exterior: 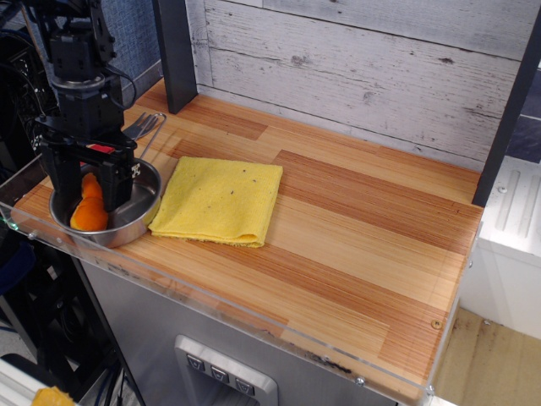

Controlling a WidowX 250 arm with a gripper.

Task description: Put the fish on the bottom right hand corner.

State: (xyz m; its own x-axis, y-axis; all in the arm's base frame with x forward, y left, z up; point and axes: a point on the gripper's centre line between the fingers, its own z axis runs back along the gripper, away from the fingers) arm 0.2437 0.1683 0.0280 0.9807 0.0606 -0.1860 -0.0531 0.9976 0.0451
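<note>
Orange plush fish [88,207] lies in the round steel bowl [139,211] at the striped wood bench's [355,254] front-left corner, beside the folded yellow cloth [221,200]. Black claw [87,188] hangs spread wide over the bowl, fingers straddling the fish, gripping nothing. Bottom right hand corner [423,338] lies well apart.

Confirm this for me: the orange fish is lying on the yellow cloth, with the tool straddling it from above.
Not quite. The fish lies in the steel bowl, not on the yellow cloth, which is beside the bowl. The tool does straddle it from above, fingers either side, as the observation.image view shows.
</note>
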